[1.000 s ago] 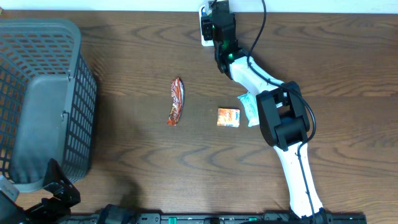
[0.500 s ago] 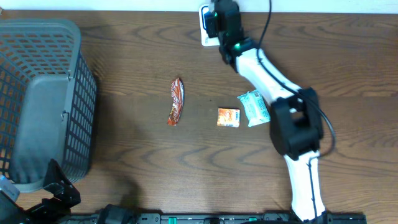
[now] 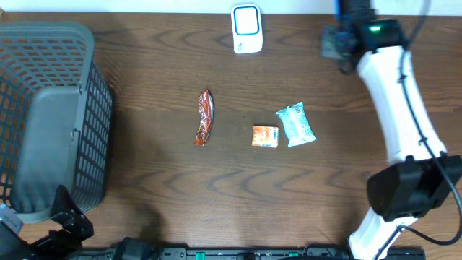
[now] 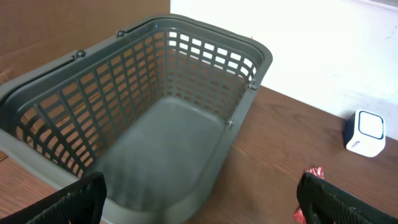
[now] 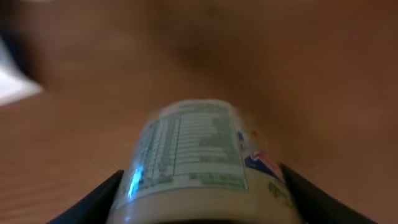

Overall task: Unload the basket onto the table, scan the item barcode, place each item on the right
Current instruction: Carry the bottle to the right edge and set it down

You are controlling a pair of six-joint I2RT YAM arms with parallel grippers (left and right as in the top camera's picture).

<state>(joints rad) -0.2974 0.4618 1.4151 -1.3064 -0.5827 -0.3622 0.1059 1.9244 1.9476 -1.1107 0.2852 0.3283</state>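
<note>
In the right wrist view, a pale cylindrical container [image 5: 193, 155] with a printed nutrition label fills the space between my right gripper's [image 5: 199, 196] dark fingers [image 5: 93, 199], which are shut on it. From overhead, that gripper [image 3: 338, 43] hangs over the back of the table, to the right of the white scanner [image 3: 246, 29] with its blue-edged window. The barcode itself is too blurred to make out. My left gripper [image 4: 202, 202] is open and holds nothing. It hovers by the grey basket [image 4: 56, 118] at the front left [image 3: 68, 217].
A red snack wrapper [image 3: 204, 118], a small orange packet [image 3: 265, 136] and a teal tissue pack [image 3: 295, 125] lie mid-table. The grey mesh basket [image 3: 97, 87] takes up the left side. The scanner [image 4: 365, 132] also shows in the left wrist view.
My right arm has swung from right over the scanner to the right, carrying the container with it. The tissue pack is now uncovered. The left arm has not moved.
</note>
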